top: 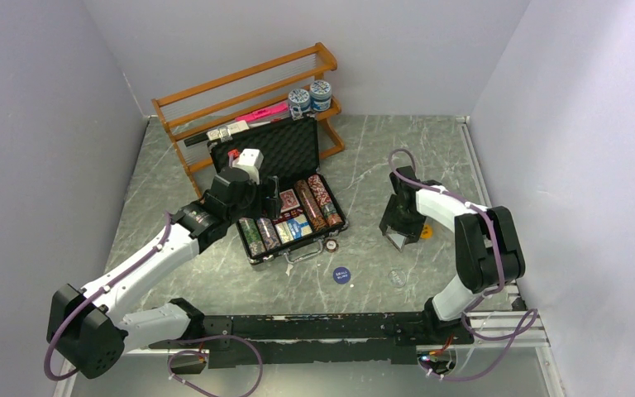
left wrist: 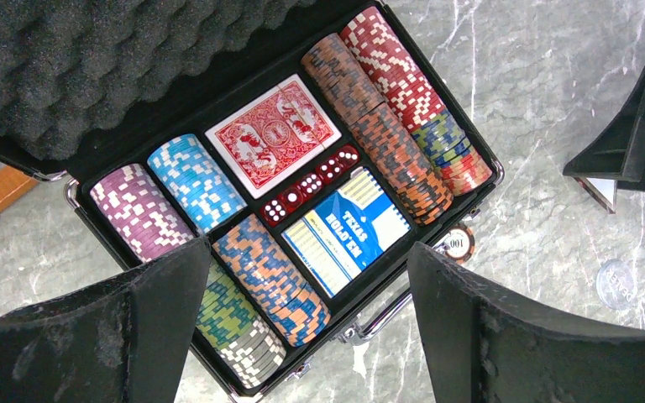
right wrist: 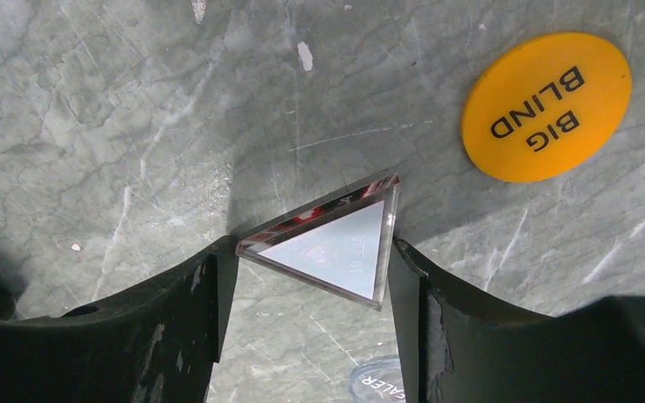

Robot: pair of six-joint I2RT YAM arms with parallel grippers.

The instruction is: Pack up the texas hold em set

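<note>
A: Where is the small black ribbed briefcase [top: 285, 149]?
B: Left of centre on the grey marbled table [top: 364, 157], lid up, just in front of the orange wooden rack [top: 240, 91]. The foam-lined tray holds poker chip stacks [left wrist: 386, 126], a red card deck [left wrist: 273, 134], a blue "Texas Hold'em" card box [left wrist: 344, 231] and red dice [left wrist: 311, 185].
A: Left gripper [left wrist: 302, 277]?
B: It hovers over the case's left side, fingers spread wide.
A: Right gripper [right wrist: 306, 269]?
B: Right of the case, down at the table. Its fingers [right wrist: 185, 311] pinch a clear triangular acrylic plate [right wrist: 327, 248], touching it on both sides. The plate looks to lie on the table.
A: Loose pieces?
B: An orange round "Big Blind" disc [right wrist: 546, 105] sits just right of that gripper. A blue round disc [top: 341, 275] is near of the case, and a clear round "Dealer" disc [top: 396, 277] is right of the blue one. A single poker chip [left wrist: 458, 243] lies just beside the case's near edge, by the metal handle [left wrist: 378, 315].
</note>
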